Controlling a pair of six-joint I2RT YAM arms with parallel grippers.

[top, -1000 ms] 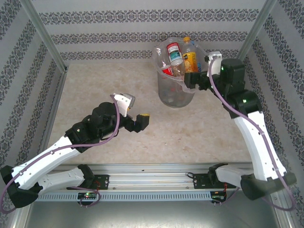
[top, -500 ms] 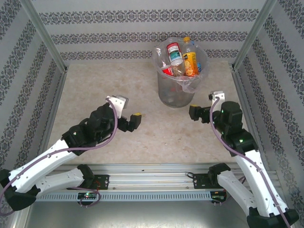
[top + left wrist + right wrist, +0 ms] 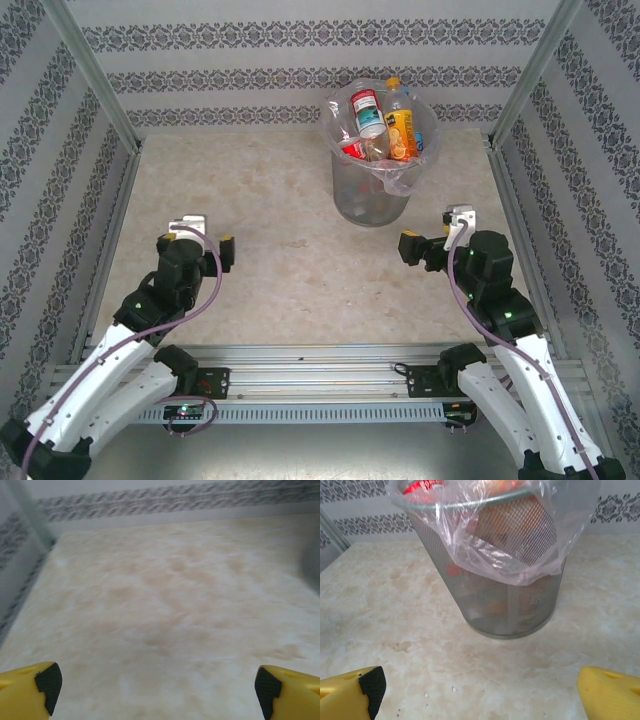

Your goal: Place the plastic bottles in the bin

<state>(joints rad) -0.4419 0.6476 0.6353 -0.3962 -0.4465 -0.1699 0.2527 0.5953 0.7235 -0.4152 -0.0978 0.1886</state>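
Plastic bottles heaped inside mesh bin; task judged complete. Left gripper and right gripper sit nearward of bin, jaws apart, empty, apparently parked.

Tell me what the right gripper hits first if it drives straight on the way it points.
Probably the bin, at its lower mesh wall, which sits dead ahead of the right gripper in the wrist view. Depth is unclear.
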